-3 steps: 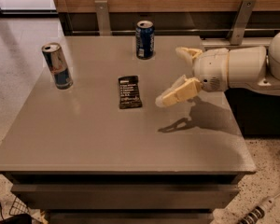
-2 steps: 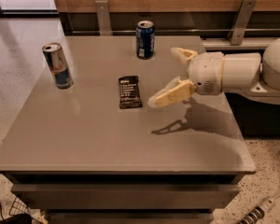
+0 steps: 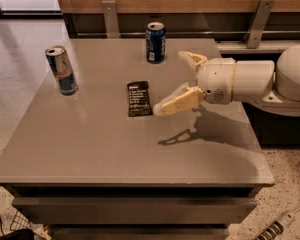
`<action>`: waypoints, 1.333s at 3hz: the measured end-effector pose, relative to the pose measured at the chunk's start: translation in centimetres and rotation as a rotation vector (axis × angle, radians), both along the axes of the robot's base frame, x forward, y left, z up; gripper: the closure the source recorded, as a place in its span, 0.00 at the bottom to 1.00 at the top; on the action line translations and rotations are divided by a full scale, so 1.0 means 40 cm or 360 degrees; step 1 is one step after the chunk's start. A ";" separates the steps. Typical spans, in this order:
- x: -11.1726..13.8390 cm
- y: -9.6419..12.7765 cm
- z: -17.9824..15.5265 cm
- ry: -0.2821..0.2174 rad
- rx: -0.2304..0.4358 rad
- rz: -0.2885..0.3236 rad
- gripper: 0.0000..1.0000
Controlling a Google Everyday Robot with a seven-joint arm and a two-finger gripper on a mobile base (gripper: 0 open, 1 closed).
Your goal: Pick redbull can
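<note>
1. The redbull can [image 3: 61, 70] is slim and tall, with silver and blue panels, a small red mark and a silver top.
2. It stands upright at the table's [image 3: 115, 144] far left.
3. No lettering on it is readable.
4. The gripper [image 3: 170, 83] hovers right of centre with its fingers spread and empty, well apart from the can.
5. A black packet [image 3: 139, 98] lies just left of the near finger, its white print illegible.
</note>
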State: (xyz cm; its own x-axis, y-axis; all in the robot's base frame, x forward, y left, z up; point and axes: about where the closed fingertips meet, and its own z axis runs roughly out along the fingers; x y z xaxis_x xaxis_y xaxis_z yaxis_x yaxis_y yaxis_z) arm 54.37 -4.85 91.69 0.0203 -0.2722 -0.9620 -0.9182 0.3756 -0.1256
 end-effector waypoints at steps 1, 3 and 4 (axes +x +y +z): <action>0.009 0.039 -0.016 0.0020 0.0005 0.0036 0.00; 0.090 0.207 -0.089 0.0113 0.0043 0.0082 0.00; 0.133 0.282 -0.087 0.0094 0.0119 0.0104 0.00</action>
State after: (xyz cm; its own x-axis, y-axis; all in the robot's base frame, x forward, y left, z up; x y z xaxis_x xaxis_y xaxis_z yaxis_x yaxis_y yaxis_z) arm 59.69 6.43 88.22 -0.0215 -0.1994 -0.9797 -0.9459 0.3212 -0.0446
